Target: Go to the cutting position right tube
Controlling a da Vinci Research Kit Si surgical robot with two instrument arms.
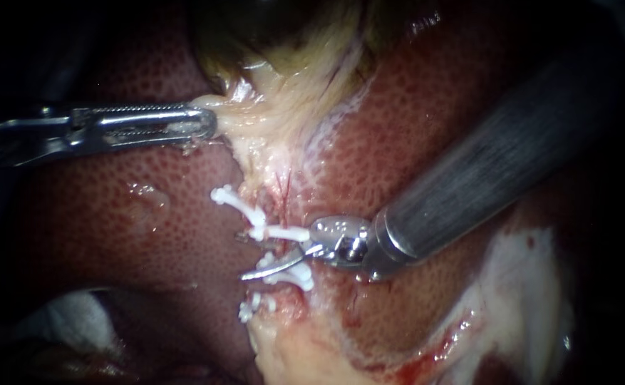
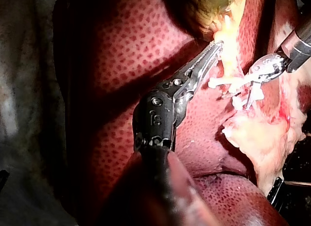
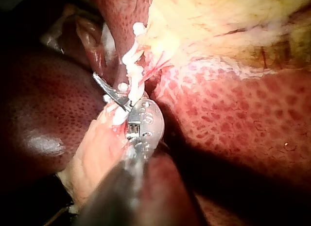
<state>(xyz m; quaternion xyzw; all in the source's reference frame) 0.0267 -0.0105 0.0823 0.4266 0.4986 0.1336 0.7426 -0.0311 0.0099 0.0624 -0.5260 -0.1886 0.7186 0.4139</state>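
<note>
since my right instrument (image 1: pixel 246 255) holds its blades apart astride the tube (image 1: pixel 276 248) among the white clips (image 1: pixel 283 233), a slight drift could set an edge on a clip or nick the liver (image 1: pixel 148 214) beside the clips. my left instrument (image 1: pixel 209 125), clamped on pale tissue (image 1: pixel 255 117) well above the clips, could slip and slacken the tube.

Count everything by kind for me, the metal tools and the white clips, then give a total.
Metal tools: 2, the left tool gripping pale tissue, the right tool open among the clips
White clips: 4
Total: 6
</note>
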